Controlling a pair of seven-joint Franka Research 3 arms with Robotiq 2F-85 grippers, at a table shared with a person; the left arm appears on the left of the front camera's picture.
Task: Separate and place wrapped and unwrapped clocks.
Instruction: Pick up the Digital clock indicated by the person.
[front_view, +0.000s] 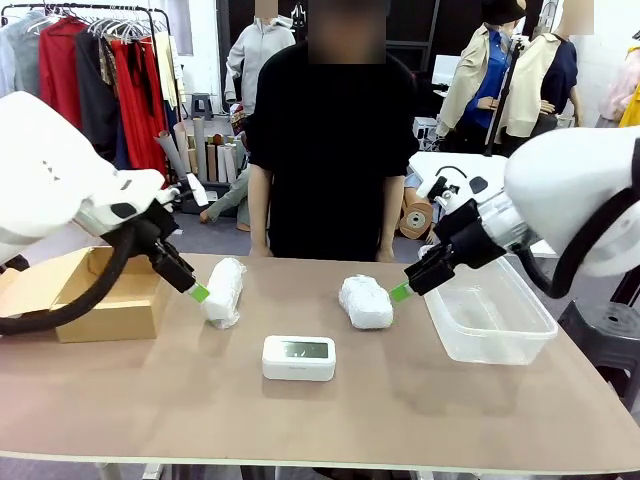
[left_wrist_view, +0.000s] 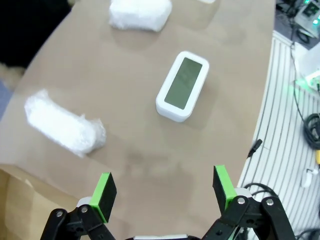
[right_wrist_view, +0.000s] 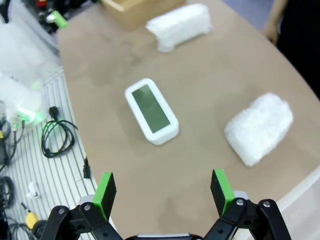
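Clothing room, garment rack (front_view: 90, 70) behind. Person (front_view: 330, 150) stands at far edge of brown table (front_view: 420, 420). Cardboard box (front_view: 110, 300) at left edge, clear tub (front_view: 490, 318) at right edge. Between them: left wrapped bundle (front_view: 224, 290), right wrapped bundle (front_view: 366, 302), bare clock (front_view: 298, 357) nearer front, screen up, apart from both. Open surface along near edge. Left gripper (left_wrist_view: 164, 190), right gripper (right_wrist_view: 163, 191) above table, jaws spread wide, holding nothing.

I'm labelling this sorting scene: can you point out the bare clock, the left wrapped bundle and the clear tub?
bare clock (front_view: 299, 357), front view, middle of its top face.
left wrapped bundle (front_view: 224, 291), front view, centre of the wrapping.
clear tub (front_view: 490, 315), front view, bare floor inside.
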